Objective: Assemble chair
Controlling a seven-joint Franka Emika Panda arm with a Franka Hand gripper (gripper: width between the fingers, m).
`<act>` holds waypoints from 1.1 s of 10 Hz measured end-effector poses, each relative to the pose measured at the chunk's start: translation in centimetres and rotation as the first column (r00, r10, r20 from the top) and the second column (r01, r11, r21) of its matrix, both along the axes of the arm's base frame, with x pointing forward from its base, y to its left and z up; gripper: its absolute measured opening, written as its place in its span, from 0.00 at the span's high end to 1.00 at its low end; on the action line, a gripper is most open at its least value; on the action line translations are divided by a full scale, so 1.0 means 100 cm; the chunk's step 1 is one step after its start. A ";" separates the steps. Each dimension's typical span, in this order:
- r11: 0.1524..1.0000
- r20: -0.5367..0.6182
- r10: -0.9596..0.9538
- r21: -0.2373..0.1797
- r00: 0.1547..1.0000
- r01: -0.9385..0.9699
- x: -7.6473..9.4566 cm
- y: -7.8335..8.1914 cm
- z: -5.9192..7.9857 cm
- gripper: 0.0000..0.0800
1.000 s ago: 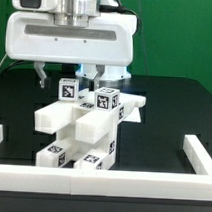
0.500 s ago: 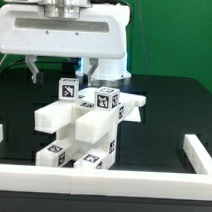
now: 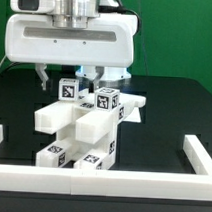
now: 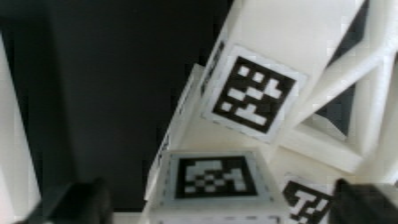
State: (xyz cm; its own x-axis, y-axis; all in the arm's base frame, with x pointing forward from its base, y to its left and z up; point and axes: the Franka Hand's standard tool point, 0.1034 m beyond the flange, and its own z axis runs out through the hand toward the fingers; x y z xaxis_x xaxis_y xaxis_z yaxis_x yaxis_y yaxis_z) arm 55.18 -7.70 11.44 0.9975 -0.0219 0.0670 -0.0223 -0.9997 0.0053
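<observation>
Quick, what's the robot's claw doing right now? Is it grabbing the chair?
Claw: open and holding nothing; in the wrist view its two fingers stand apart over the chair parts.

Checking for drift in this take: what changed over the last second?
The arm's head rose slightly, then dropped back to about where it was. Nothing was gripped or released. The chair did not move.

I worked in a robotics lab: a black bench [image 3: 164, 107] fenced by white border bars [image 3: 203, 156], green backdrop [image 3: 177, 37], tagged chair parts [image 3: 81, 128].
</observation>
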 end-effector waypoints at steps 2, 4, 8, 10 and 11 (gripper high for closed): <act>1.000 0.000 0.000 0.000 1.000 0.000 0.000 0.000 0.000 0.47; 1.000 -0.001 0.000 0.000 1.000 0.000 0.000 0.000 0.000 0.65; 0.999 0.000 -0.037 0.003 0.999 0.037 0.000 0.000 -0.001 0.65; 0.991 0.009 -0.137 0.003 0.991 0.137 0.008 -0.005 0.000 0.65; 0.977 0.014 -0.215 0.006 0.977 0.215 0.014 -0.007 0.000 0.65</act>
State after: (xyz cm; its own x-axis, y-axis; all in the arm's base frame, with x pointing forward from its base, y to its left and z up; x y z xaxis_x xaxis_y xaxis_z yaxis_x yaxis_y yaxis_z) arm 56.53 -8.44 11.44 0.9684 -0.2358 0.0809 -0.2365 -0.9716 -0.0007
